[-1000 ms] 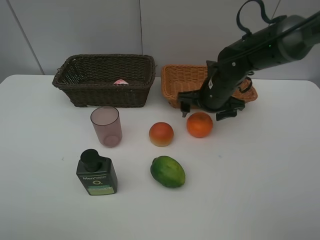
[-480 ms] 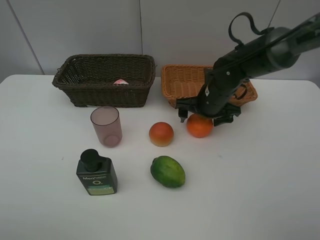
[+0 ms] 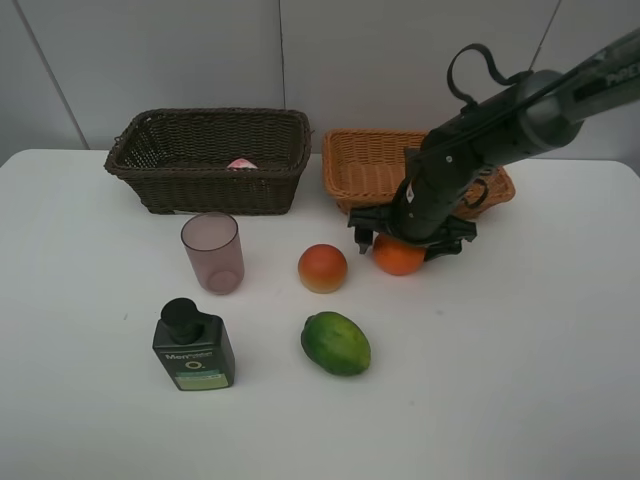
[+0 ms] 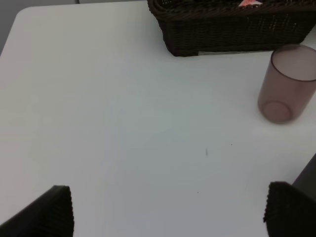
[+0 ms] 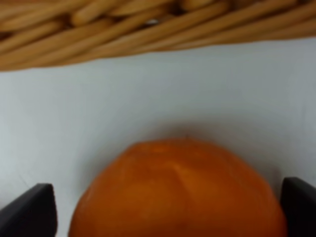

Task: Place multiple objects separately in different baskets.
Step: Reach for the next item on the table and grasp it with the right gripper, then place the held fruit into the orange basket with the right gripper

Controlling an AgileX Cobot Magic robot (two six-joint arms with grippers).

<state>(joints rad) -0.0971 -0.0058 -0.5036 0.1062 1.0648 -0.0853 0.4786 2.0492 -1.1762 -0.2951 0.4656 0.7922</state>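
The right arm (image 3: 510, 105) reaches in from the right of the exterior view and bends down at the wrist. The right gripper (image 3: 404, 243) sits low, jaws spread wide. The left gripper (image 4: 170, 212) shows only in its wrist view, its fingers (image 4: 54, 212) far apart.

dark brown basket (image 3: 210, 190), green fruit (image 3: 336, 343)

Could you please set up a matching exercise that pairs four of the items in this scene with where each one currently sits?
Column A
1. orange
2. cup
3. green fruit
4. pink bottle

Column B
a. inside the dark brown basket
b. between the fingers of the open right gripper
c. lying to the right of the pump bottle in the high view
d. standing upright in front of the dark brown basket

Pairs: 1-b, 2-d, 3-c, 4-a
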